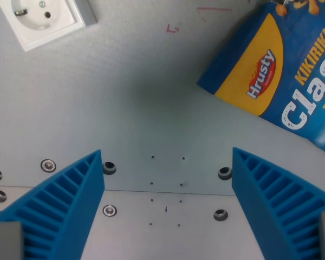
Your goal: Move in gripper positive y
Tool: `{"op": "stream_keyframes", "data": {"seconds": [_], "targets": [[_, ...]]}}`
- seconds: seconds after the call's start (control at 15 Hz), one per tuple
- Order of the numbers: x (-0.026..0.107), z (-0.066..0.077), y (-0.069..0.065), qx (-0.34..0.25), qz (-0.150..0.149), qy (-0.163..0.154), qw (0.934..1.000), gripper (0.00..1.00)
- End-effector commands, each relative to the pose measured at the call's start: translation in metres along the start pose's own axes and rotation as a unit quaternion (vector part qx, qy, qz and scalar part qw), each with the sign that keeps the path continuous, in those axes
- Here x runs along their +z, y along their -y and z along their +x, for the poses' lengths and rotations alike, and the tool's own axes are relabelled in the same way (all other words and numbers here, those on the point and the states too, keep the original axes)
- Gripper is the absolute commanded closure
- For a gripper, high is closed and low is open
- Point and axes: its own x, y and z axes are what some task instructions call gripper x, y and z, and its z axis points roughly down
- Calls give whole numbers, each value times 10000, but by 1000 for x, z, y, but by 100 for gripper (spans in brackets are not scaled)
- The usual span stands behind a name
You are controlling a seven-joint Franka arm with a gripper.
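Blue ribbed two-finger gripper (167, 162) held wide open with nothing grasped, grey metal table (124, 108) below, blue-and-yellow snack bag (276, 76) seen upper right, white wall socket (43, 19) upper left.

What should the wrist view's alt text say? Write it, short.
Open blue ribbed gripper holding nothing, above a grey metal table with bolt holes. A blue-and-yellow Hrusty snack bag lies at upper right, and a white power socket at upper left.

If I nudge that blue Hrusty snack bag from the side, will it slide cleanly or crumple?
The snack bag looks like thin glossy film lying flat, so it is probably light and would likely slide on the smooth grey table. Its soft wall may dent or crumple at first. The contents are likely brittle, so push gently. The gripper jaws stand wide open, apart from it.
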Motion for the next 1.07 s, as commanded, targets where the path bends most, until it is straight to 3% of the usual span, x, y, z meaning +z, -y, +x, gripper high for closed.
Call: {"op": "stream_keyframes", "data": {"seconds": [0.07,1.07], "targets": [[-2,0,-5,-2,-3,-28,10000,0],[-2,0,-80,-2,-3,-28,10000,0]]}}
